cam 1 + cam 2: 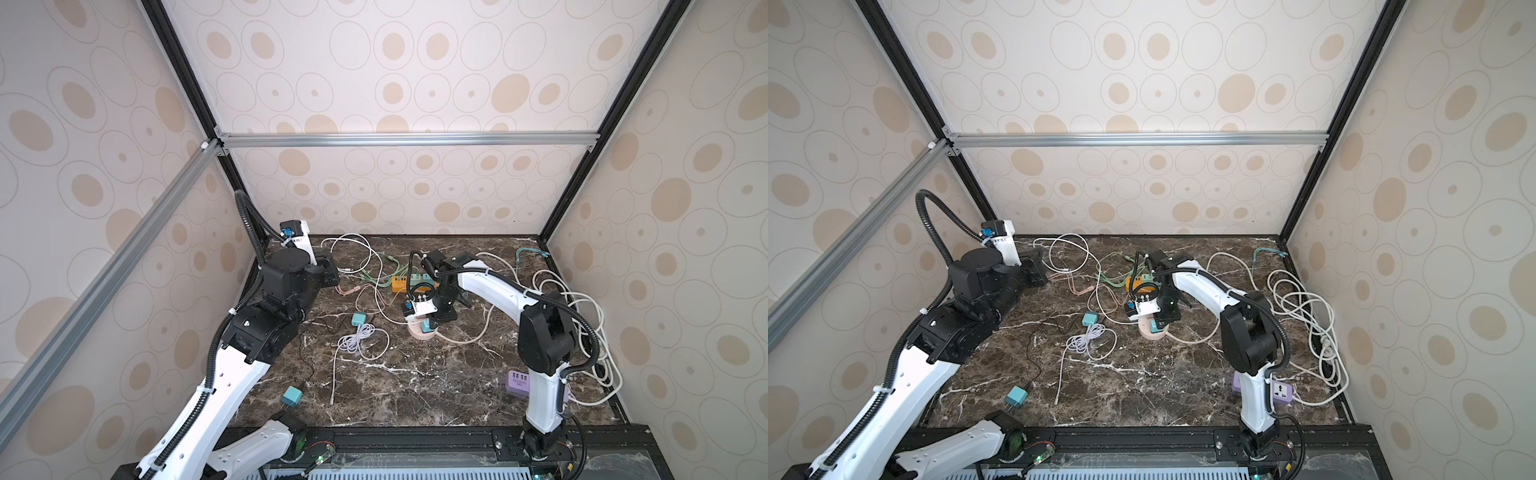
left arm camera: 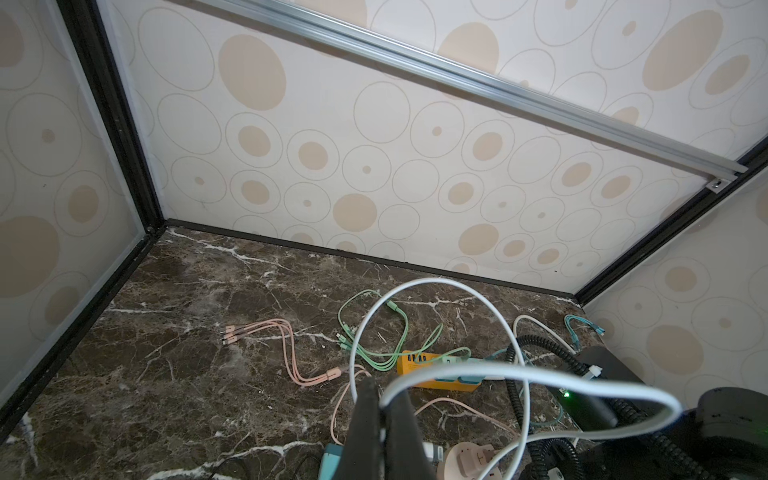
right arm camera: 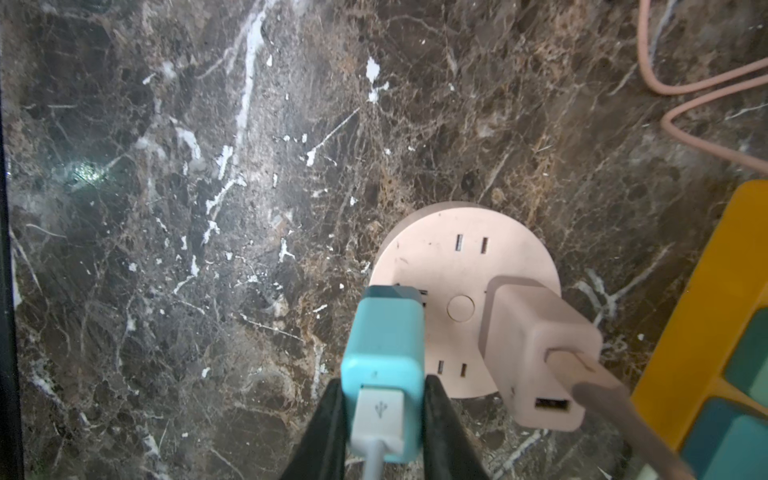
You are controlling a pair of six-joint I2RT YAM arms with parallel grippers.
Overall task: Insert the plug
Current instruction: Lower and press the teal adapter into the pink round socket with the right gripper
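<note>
Right claw (image 3: 384, 388) holds 1 teal plug (image 3: 384, 332) of 3 at 1 pink socket (image 3: 469, 249)

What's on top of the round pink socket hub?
A teal charger, gripped by the right gripper, and a pink adapter stand on the hub. Two slot pairs show bare; prongs and slots beneath both are covered.

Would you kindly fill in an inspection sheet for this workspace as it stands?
Surface: dark marble tabletop, veined.
Job's things: teal plug standing at a socket of the round pink hub, seating unclear; pink adapter plugged in beside it.
Clutter: loose teal chargers; orange strip; purple strip.
Grippers: right gripper shut on teal plug; left gripper shut on white cable.
Cables: green leads and pink leads tangled at rear; bundled white cord mid-table.
Surroundings: patterned walls; aluminium bar.
</note>
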